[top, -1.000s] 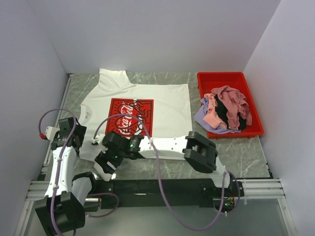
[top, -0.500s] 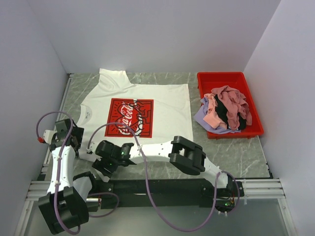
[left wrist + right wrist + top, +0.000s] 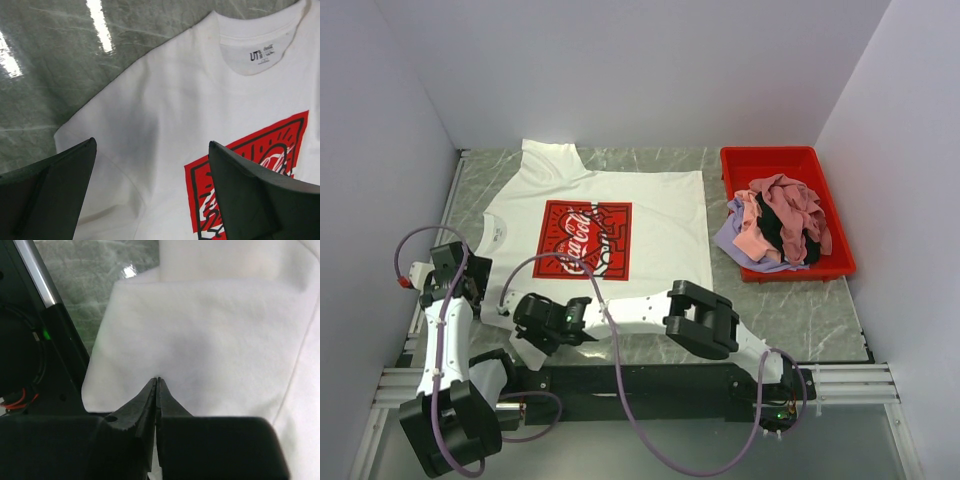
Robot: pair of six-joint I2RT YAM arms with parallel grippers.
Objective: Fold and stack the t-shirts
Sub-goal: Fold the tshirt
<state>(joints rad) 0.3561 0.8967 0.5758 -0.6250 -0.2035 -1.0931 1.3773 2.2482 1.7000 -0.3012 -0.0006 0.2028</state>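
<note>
Across the 9 to 12 o'clock stretch of the worktop (image 3: 790,310), your white t-shirt (image 3: 660,210) is lying spread out flat with its red square print (image 3: 586,238) facing up. Its collar is pointing toward 9 o'clock and its hem toward 3 o'clock. One sleeve is reaching out at 12 o'clock, and the other is lying at the near edge, toward 7 o'clock. Your left tool (image 3: 151,150) is hovering at about 8 o'clock over the shoulder of the shirt. Its two fingers are standing wide apart with nothing between them, and the collar label (image 3: 260,54) is showing beyond it. Your right arm is reaching across from its base at 5 o'clock, putting the right tool (image 3: 156,382) at 7 o'clock over the near sleeve. Its fingers are pressing tip to tip just at the white cloth, where a folded layer is lying over another. You cannot tell from the wrist view whether any cloth is pinched between them. At 2 o'clock, just beside the spread shirt, the red bin (image 3: 770,153) is sitting on the worktop. It is holding a crumpled heap: a dusty pink t-shirt (image 3: 785,205) on top, a lavender t-shirt (image 3: 745,245) spilling over the left wall, and something black (image 3: 770,225) tangled between them.
</note>
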